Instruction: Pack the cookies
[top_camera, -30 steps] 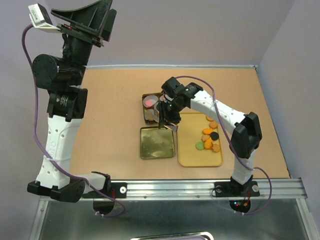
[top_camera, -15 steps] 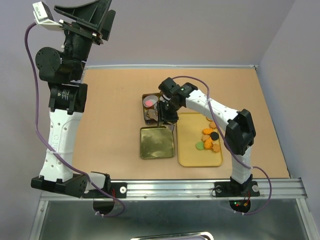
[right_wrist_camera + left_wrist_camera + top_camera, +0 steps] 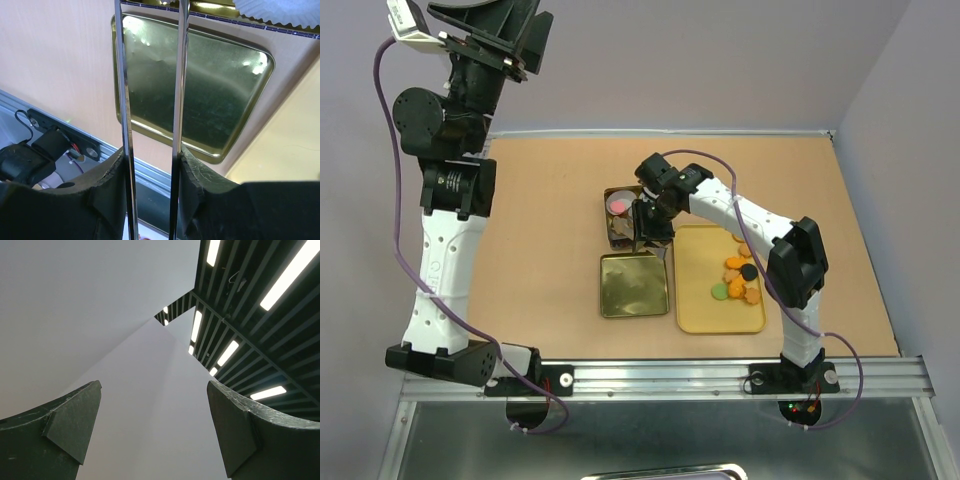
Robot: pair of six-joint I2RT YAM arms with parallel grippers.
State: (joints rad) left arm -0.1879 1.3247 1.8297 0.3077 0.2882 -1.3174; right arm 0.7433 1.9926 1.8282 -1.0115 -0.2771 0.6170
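Left arm is raised high at the far-left corner; the left hand point(image 3: 152, 390) points at the ceiling, its fingers spread wide with nothing between them. Right arm reaches in over the middle of the worktop point(image 3: 540, 220). The right hand point(image 3: 150, 155) is closed on a pair of metal tongs point(image 3: 123, 100), with both thin blades pinched between the black fingers and running forward out of the top of the wrist view. The blades stand a little apart where visible; the tips are cut off, so I cannot tell whether they carry anything. Under the blades lies a shallow gold tin point(image 3: 634, 285), square with rounded corners, with nothing visible inside. Just beyond it sits a deeper square tin point(image 3: 611, 226), partly hidden by the right hand, holding a white paper liner point(image 3: 280, 10) and one pink round item point(image 3: 617, 204) at its far-left corner. The cookies point(image 3: 738, 275) lie in a loose cluster of orange, black and green in the right half of a yellow tray point(image 3: 705, 315), which lies just beside the shallow gold tin on its right; a few more sit toward the tray's far-right corner.
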